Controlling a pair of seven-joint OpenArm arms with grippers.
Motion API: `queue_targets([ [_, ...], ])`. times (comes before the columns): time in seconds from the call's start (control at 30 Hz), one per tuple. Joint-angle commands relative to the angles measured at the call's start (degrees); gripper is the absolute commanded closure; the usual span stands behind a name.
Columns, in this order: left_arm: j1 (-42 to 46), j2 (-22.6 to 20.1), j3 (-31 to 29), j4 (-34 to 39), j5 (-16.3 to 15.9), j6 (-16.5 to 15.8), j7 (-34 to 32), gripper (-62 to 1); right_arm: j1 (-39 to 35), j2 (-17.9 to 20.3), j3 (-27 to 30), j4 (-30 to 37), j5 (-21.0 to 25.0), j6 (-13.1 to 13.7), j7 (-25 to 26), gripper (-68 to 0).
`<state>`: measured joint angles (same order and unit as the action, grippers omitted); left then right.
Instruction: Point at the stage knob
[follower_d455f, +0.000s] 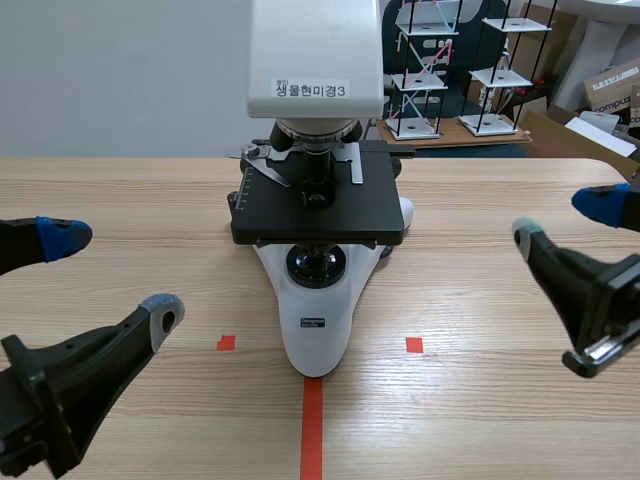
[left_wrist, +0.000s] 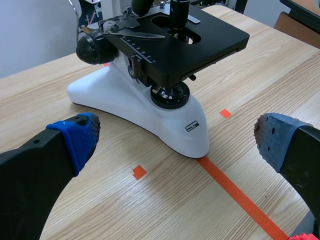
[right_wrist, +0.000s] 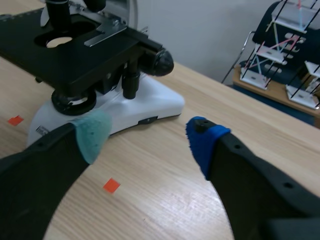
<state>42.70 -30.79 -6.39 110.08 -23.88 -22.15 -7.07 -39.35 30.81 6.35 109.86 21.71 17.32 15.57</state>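
Observation:
A white microscope (follower_d455f: 315, 335) with a black stage (follower_d455f: 318, 215) stands mid-table. In the right wrist view its stage knob (right_wrist: 131, 82) is a black double cylinder hanging under the stage's edge, below the round black focus knob (right_wrist: 159, 61). My right gripper (right_wrist: 149, 135) is open, a short way from the knob and aimed at the microscope's base; in the scene view the right gripper (follower_d455f: 563, 220) is well to the microscope's right. My left gripper (follower_d455f: 110, 275) is open at the left, apart from the microscope. In the left wrist view the left gripper (left_wrist: 175, 139) faces the base (left_wrist: 150, 117).
Orange-red tape marks lie on the wooden table (follower_d455f: 480, 400) in front of the microscope. Behind the table's far right edge stand wire racks (follower_d455f: 500, 75) and cardboard boxes (follower_d455f: 610, 90). A label (follower_d455f: 312, 89) is on the microscope head.

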Motion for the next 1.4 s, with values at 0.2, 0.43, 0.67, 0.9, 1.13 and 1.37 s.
queue_targets([
  [0.2, -0.02, 0.28, -0.37, 0.28, -0.37, 0.02, -0.79, -62.3, 13.00, 0.42, -3.23, -1.62, 0.57, 0.07, -5.84, -0.1],
  [0.43, -0.02, 0.28, -0.37, 0.28, -0.39, 0.02, -0.79, -62.3, 28.83, -0.02, -14.16, -13.90, 0.59, 2.86, -5.84, -0.1],
  [0.67, -0.02, 0.28, -0.37, 0.28, -0.37, 0.02, -0.79, -62.3, 36.04, -0.07, -20.37, -20.11, 0.57, 2.86, -6.25, -0.2],
  [0.9, -0.02, 0.28, -0.37, 0.28, -0.37, 0.00, -0.81, -62.3, 38.10, -0.04, -23.28, -26.16, 0.24, 2.91, -2.38, -0.2],
  [1.13, -0.02, 0.28, -0.37, 0.28, -0.39, 0.00, -0.79, -62.3, 39.43, -1.97, -23.30, -33.83, -3.56, 3.34, 1.22, -0.2],
  [1.37, -0.02, 0.28, -0.37, 0.28, -0.37, 0.00, -0.79, -62.3, 42.91, -4.94, -23.39, -44.33, -10.64, 5.51, 11.23, -0.2],
])
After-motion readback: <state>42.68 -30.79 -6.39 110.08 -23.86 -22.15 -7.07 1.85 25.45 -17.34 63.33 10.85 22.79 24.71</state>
